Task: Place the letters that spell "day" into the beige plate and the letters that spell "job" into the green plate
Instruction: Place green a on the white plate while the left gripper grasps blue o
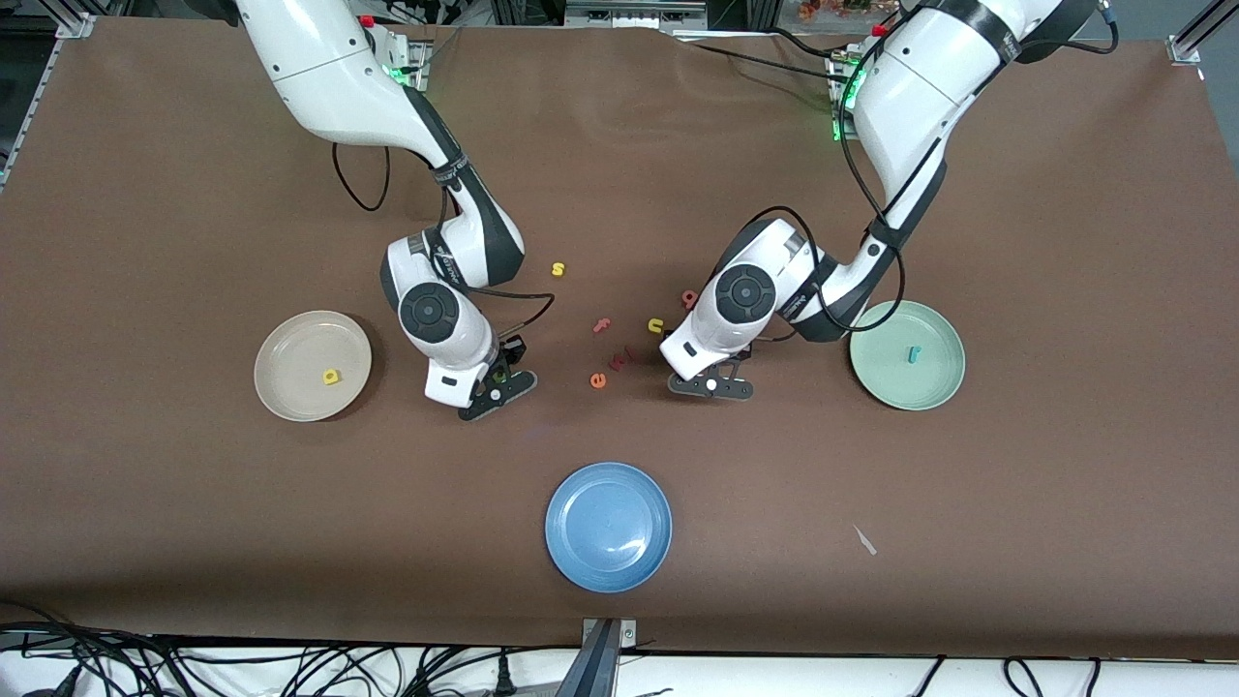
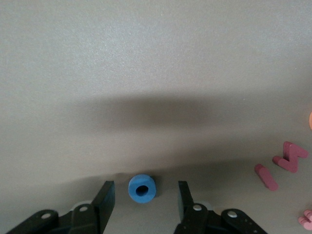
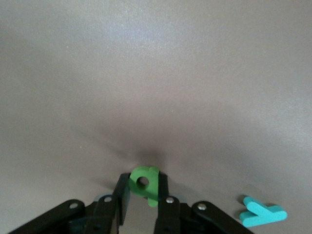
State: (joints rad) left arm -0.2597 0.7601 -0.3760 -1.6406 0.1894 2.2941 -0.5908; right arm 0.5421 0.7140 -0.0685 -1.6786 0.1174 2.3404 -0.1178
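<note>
Right pincer (image 3: 142, 202) pinching green a (image 3: 145, 185) down on the worktop (image 1: 145, 194), at 3 o'clock from beige plate (image 1: 290, 387) holding yellow d (image 1: 331, 377). Left pincer (image 2: 144, 207) spread around blue o (image 2: 142, 188), not touching it, at 9 o'clock from green plate (image 1: 934, 387) holding teal j (image 1: 911, 354). Risks: shallow grip dropping a mid-lift; o rolling out sideways as fingers close

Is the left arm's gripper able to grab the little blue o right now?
Probably yes. The left gripper is down at the table with the blue o between its open fingers, not quite touching, and nothing blocks it.
</note>
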